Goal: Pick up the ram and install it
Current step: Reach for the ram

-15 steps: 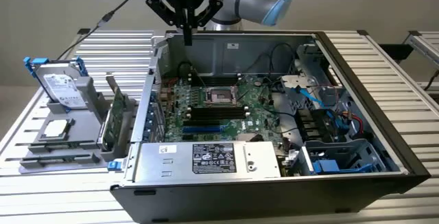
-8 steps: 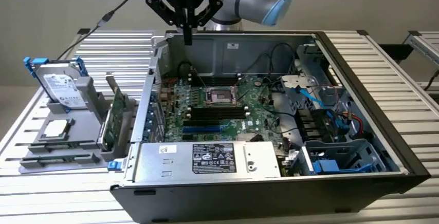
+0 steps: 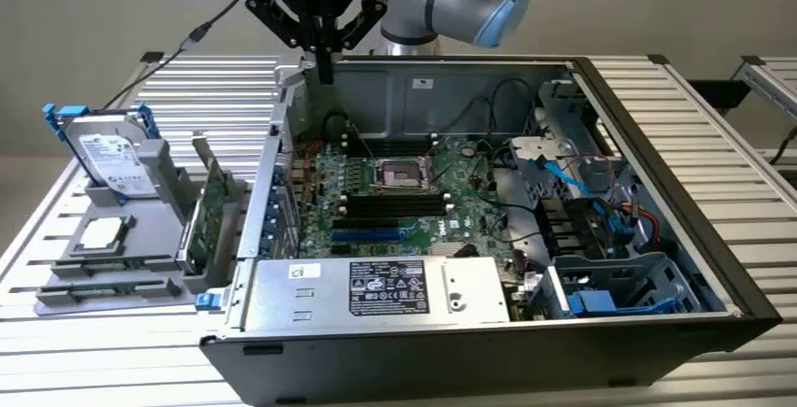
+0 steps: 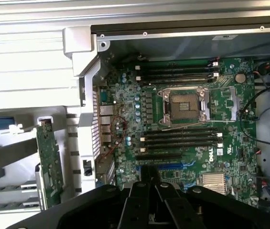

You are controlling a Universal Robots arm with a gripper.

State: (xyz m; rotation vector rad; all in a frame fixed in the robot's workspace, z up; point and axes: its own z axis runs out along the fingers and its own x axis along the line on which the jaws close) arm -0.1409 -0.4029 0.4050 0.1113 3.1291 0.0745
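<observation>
Ram point(image 3: 106, 287): thin green stick, apparently lying flat in the near slot of the grey holder point(image 3: 50, 301) on the worktop point(image 3: 697, 127), beside the case point(image 3: 436, 370). Judged light, stiff and fragile; best pinched along its long edges, clear of the chips. Claw point(image 3: 327, 73) closed and empty, above the case's far corner, well apart.

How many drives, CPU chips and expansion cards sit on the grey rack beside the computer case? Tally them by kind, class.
Drive: 1
CPU: 1
Card: 1
Total: 3
</observation>
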